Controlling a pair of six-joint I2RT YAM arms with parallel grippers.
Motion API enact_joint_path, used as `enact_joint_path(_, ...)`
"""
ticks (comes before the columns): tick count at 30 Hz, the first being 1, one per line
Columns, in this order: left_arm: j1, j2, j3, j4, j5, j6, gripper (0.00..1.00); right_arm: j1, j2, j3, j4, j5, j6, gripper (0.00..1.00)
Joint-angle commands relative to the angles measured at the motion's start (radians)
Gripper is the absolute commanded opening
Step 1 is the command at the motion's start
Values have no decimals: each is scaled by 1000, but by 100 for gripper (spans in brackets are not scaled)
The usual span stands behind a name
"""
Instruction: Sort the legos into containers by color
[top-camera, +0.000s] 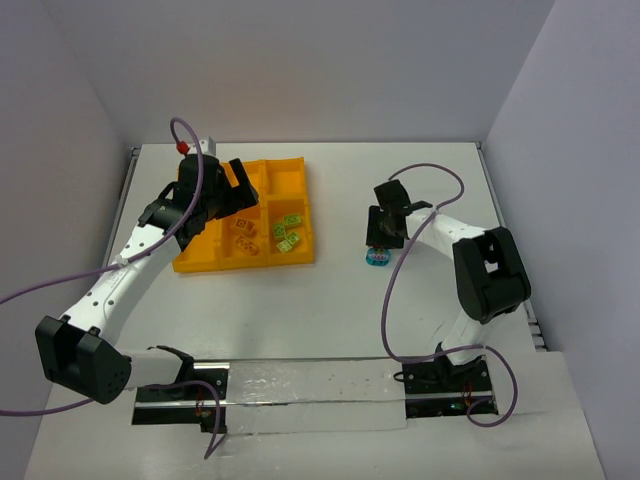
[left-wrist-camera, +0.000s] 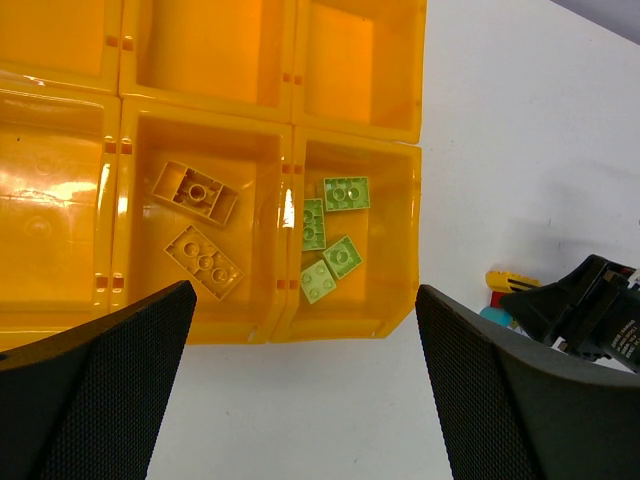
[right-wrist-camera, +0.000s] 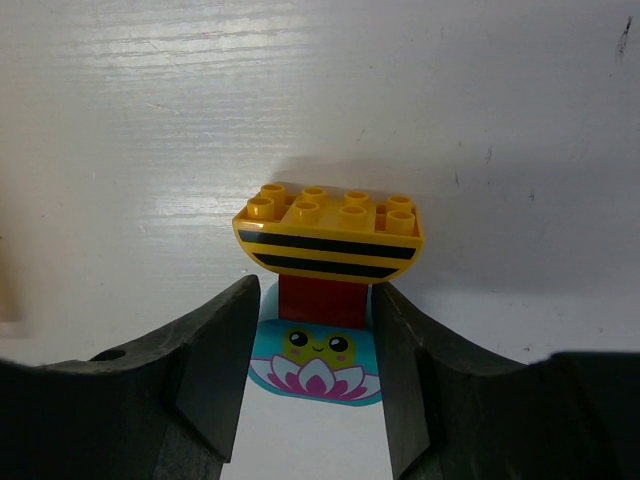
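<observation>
A small lego stack (right-wrist-camera: 330, 290) lies on the white table: a yellow black-striped brick (right-wrist-camera: 330, 235), a red brick (right-wrist-camera: 322, 300) and a light blue frog-print brick (right-wrist-camera: 315, 365). My right gripper (right-wrist-camera: 315, 340) has its jaws against both sides of the stack at the blue brick. In the top view the stack (top-camera: 376, 257) lies under the right gripper (top-camera: 385, 235). The orange-yellow tray (top-camera: 290, 170) holds several lime green legos (left-wrist-camera: 330, 235) in one near compartment and two yellow legos (left-wrist-camera: 200, 230) in the one beside it. My left gripper (left-wrist-camera: 305, 390) is open and empty over the tray.
The tray's other compartments (left-wrist-camera: 205, 50) show no bricks. The stack and the right gripper's tip also show at the right edge of the left wrist view (left-wrist-camera: 505, 290). White walls enclose the table on the far, left and right sides.
</observation>
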Motion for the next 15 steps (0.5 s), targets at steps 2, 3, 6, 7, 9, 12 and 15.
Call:
enact_joint_path(2,-7,-32,45,25,-4,5,99,7,22,41,0,24,5,52)
enact_joint_path(3,-7,-35,42,23,-5,5,99,7,21,42,3,21,7,51)
enact_joint_path(6,-7,-37,41,23,-6,5,99,7,30,47,4,15,6,47)
enact_joint_path(7,-7,-37,40,23,-5,5,99,7,33,50,1,15,5,48)
enact_joint_path(9,-7,-39,40,22,-5,4,99,7,48,61,-2,14,7,52)
enact_joint_path(12,-7,-42,40,22,-3,4,99,9,54,64,2,13,7,52)
enact_joint_path(15,-7,-44,41,22,-2,5,99,10,54,66,7,7,10,46)
